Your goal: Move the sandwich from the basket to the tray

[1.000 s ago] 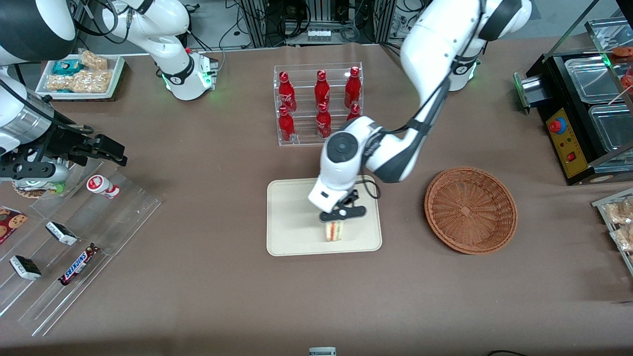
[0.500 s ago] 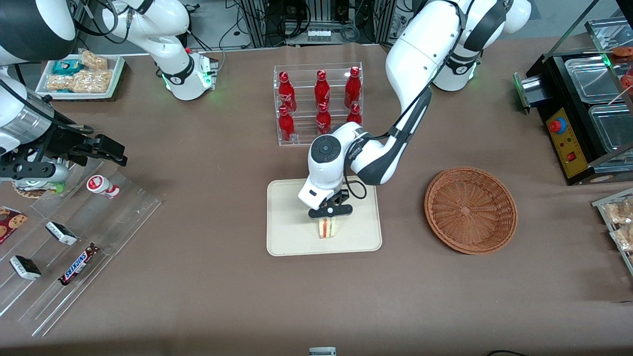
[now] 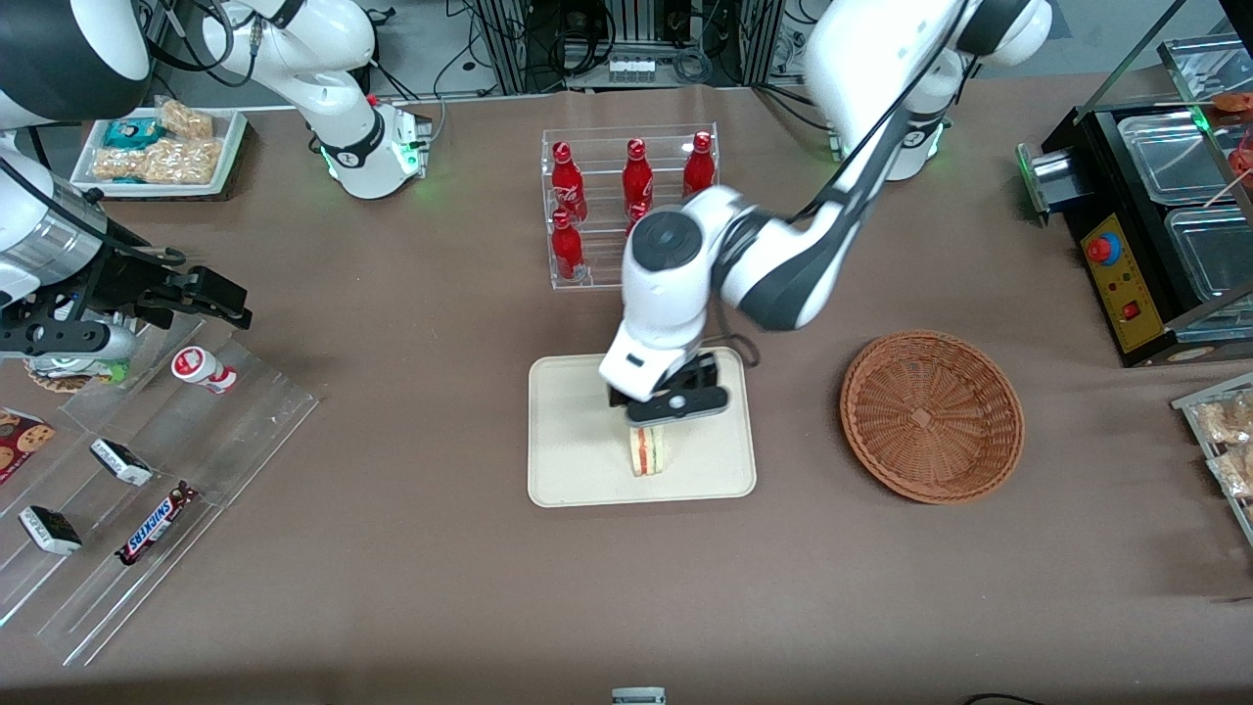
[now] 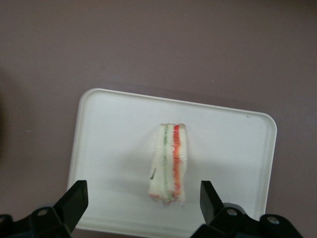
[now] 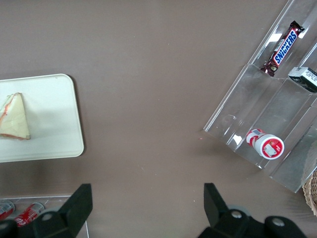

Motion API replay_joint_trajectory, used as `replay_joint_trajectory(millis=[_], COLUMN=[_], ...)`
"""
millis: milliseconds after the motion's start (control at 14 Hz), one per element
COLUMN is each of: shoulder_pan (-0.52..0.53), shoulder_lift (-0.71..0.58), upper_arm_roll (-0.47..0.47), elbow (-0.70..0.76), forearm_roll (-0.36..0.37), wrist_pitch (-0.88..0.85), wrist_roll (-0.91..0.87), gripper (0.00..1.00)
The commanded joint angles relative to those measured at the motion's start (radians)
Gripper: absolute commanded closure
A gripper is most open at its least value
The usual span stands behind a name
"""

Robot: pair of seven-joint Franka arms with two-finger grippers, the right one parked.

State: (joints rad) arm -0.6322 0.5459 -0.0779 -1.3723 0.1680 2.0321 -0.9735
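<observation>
The sandwich, a pale wedge with red, orange and green filling layers, stands on its edge on the cream tray, near the tray's middle. It also shows in the left wrist view on the tray, and in the right wrist view. My left gripper hangs open and empty above the sandwich, its fingers spread wide to either side of it and clear of it. The wicker basket sits empty beside the tray, toward the working arm's end.
A clear rack of red bottles stands farther from the front camera than the tray. Clear acrylic racks with snack bars and a small cup lie toward the parked arm's end. A black appliance stands at the working arm's end.
The gripper has let go of the sandwich, opened wide and risen above it. The sandwich stays standing on the tray.
</observation>
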Motion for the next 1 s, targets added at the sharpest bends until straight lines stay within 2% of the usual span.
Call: replay_joint_trajectory(millis=[0,143,286,571,857,929], shoulder_pan=[0.063,0.15,0.233,0.383,0.508,0.561], shoulder_lift=[-0.116,-0.171,-0.227,-0.366,-0.477,-0.529], upper_arm_roll=[-0.003,-0.008,-0.008,-0.008,-0.005,-0.008], elbow=[-0.048,-0.08,-0.14,-0.25,-0.326,-0.368], forearm_roll=[0.006,0.001,-0.011,-0.083,-0.097,-0.12], wrist_pitch=[-0.096,-0.157,-0.167,-0.245,-0.318,-0.326], wrist_roll=[-0.016,0.025,0.158,0.44,0.678,0.767], gripper=[0.0,0.0,0.0,0.0,0.0,0.0])
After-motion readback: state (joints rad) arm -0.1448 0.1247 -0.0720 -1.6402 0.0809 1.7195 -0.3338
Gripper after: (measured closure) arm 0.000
